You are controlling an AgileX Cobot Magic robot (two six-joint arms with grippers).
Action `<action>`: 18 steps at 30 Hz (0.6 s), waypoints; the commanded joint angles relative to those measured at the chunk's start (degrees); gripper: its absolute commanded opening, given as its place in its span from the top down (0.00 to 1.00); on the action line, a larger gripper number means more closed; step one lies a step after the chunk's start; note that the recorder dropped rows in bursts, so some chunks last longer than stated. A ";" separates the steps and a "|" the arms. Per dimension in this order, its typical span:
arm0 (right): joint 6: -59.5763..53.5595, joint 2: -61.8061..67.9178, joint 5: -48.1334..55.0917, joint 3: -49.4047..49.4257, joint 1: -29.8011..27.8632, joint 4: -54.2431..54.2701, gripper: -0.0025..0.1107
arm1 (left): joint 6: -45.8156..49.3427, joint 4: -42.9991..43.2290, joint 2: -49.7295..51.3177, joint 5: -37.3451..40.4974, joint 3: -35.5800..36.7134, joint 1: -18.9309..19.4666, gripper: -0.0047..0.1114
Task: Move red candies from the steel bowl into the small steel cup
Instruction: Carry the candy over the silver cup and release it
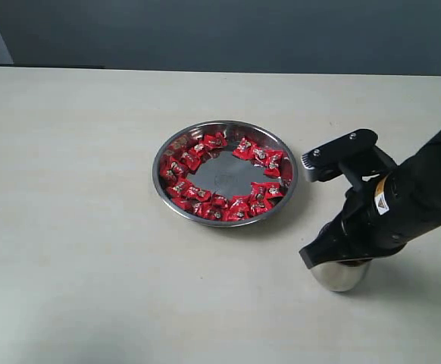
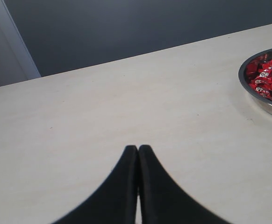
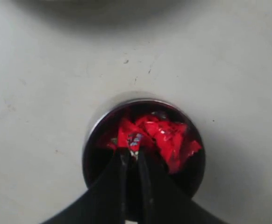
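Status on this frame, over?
Left gripper shut, idle. Right gripper shut on red candy above small steel cup. Many more in steel bowl. Nothing obstructing.

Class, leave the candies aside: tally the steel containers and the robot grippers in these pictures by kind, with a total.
Wide, shallow round steel bowl: 1
Small polished steel cup: 1
Black robot grippers: 2, left gripper and right gripper
Total: 4
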 commanded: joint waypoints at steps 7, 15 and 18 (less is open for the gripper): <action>-0.28 0.06 -0.18 0.20 -0.21 -0.47 0.77 | -0.31 0.17 -0.25 -0.39 -0.06 -0.02 0.96; -0.28 -1.24 1.18 0.20 -0.21 -1.05 0.75 | -0.31 0.17 -0.25 -0.39 -0.06 -0.02 0.96; -0.28 -3.45 1.18 0.20 -0.21 -1.52 0.75 | -0.31 0.17 -0.25 -0.39 -0.06 -0.02 0.96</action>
